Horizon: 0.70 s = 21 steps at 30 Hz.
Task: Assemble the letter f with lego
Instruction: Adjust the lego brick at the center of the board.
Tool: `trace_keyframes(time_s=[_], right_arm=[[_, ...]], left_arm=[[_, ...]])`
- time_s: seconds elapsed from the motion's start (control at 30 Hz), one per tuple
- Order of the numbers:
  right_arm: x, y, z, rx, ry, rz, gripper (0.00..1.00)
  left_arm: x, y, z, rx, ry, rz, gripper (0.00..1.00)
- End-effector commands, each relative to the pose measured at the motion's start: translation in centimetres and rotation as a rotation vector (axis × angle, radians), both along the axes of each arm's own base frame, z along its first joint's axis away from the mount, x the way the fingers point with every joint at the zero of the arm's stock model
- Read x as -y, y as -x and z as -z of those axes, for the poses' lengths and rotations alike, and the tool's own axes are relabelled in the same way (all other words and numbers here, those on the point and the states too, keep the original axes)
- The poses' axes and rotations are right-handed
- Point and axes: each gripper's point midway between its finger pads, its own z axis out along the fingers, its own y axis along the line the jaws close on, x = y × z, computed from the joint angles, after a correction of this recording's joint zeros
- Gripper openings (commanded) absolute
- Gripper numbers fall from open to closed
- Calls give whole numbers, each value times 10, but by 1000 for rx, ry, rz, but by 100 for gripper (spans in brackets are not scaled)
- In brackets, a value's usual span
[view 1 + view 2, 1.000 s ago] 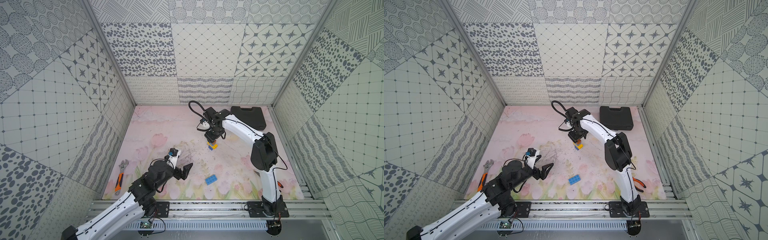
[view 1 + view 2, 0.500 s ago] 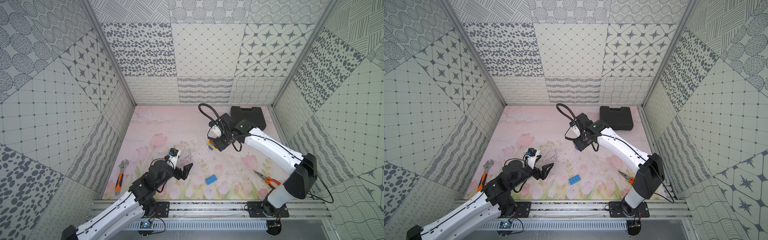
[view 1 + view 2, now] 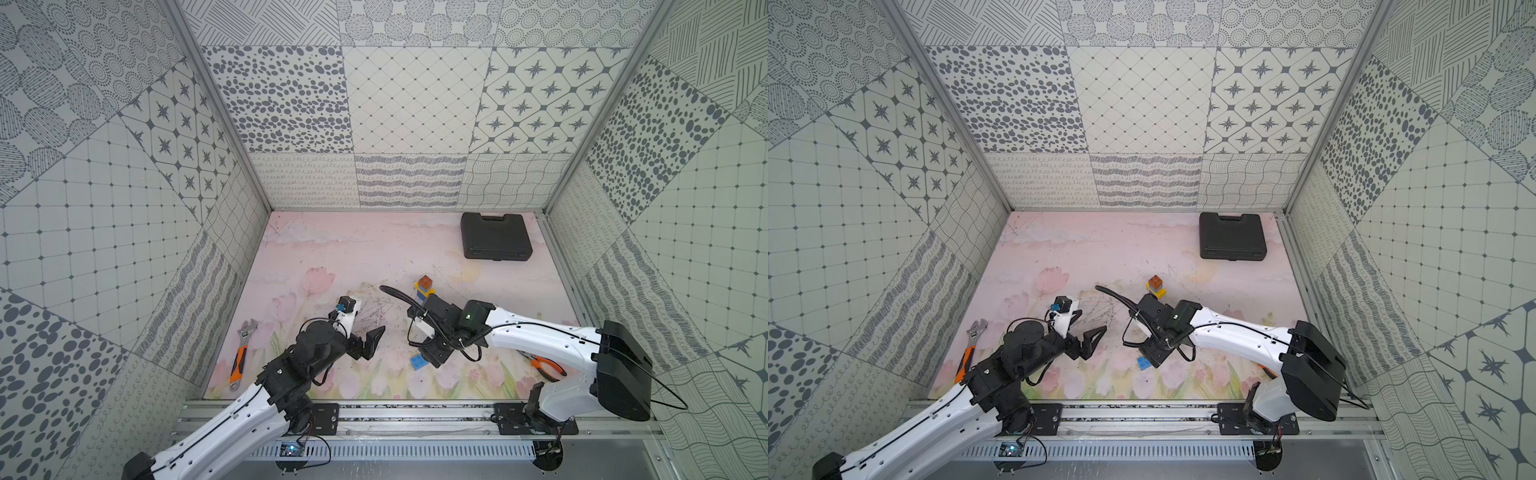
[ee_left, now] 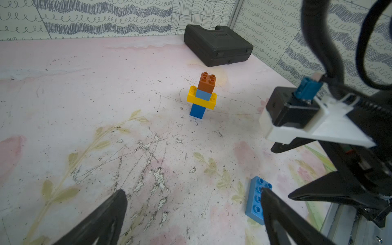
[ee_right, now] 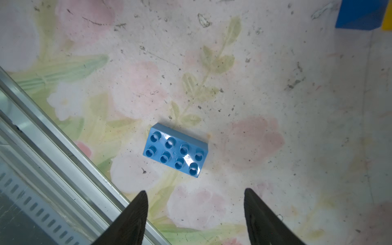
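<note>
Right pincer (image 5: 194, 191) is hovering with jaws apart, empty, over the long blue brick (image 5: 175, 149) lying flat near the front edge of the table (image 3: 353, 249). Left pincer (image 4: 192, 191) is idling wide apart, empty. Partial column (image 4: 202, 95) is standing mid-table, seemingly four bricks.

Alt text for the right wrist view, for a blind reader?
A long blue brick lies studs-up on the floral mat, just ahead of the right gripper, whose jaws stand open and empty. A metal rail crosses one corner.
</note>
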Motion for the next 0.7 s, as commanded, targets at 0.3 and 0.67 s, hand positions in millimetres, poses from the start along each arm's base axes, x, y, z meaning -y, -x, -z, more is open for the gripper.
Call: trace_keyframes(time_s=[0.3, 0.67], right_arm=[[-20, -1, 30, 23, -6, -49, 76], [-27, 2, 49, -17, 9, -68, 75]], left_arm=[[-2, -3, -6, 2, 8, -24, 99], [-2, -3, -6, 0, 6, -20, 99]])
